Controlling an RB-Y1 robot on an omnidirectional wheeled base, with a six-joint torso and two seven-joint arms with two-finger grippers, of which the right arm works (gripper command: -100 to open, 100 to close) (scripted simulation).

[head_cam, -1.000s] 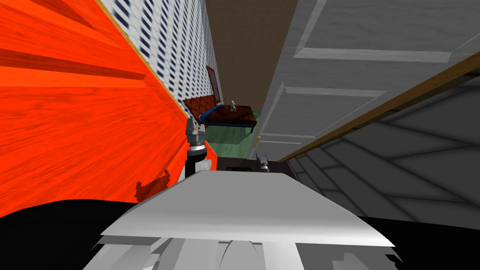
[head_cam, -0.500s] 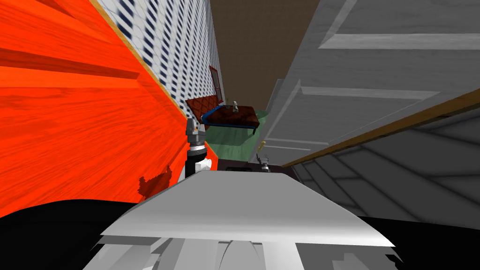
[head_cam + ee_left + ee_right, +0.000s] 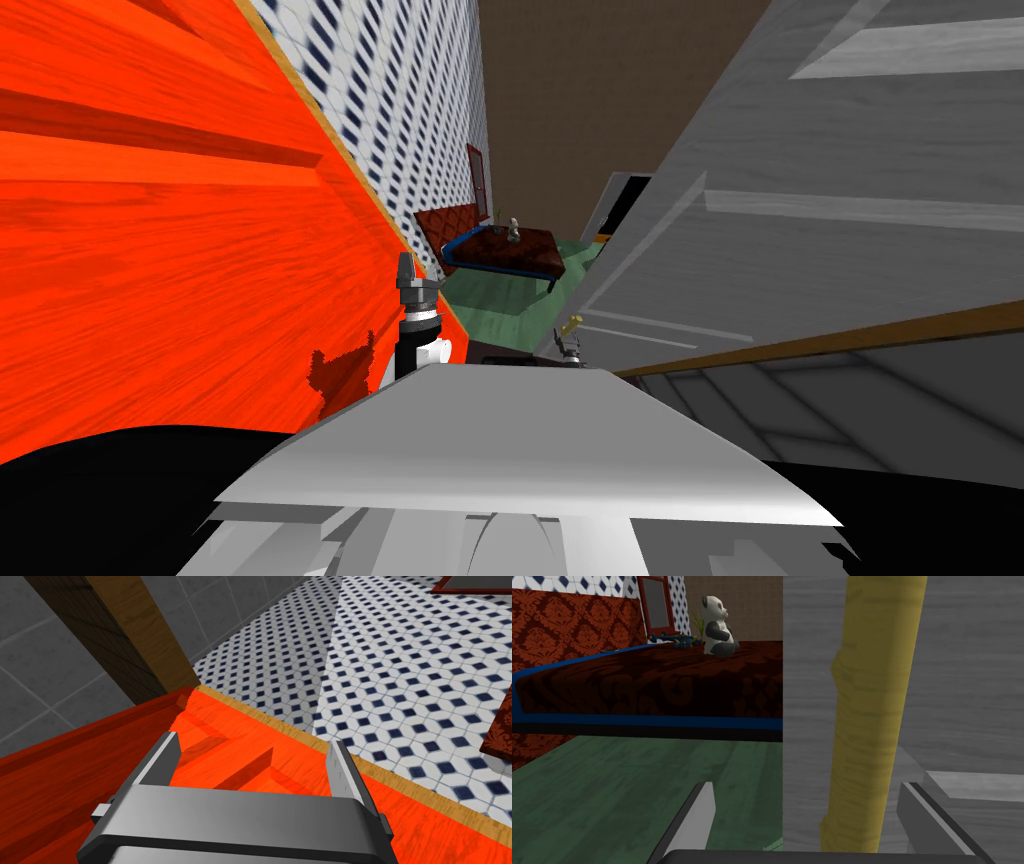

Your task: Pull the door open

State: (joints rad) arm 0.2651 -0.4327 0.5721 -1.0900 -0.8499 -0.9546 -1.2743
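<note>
Grey door has swung wider in 1 s, so the pull is working.
Right gripper brackets the yellow handle, 2 fingers spread, seemingly not clamping. Left gripper is spread and empty over the orange panel.

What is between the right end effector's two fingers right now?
The yellow door handle stands between the open fingers of the right end effector; the right wrist view shows it.

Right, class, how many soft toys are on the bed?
1: a panda sits on the bed, at its far end, near the red frame. The grey door covers part of the bed, so others may be hidden.
</note>
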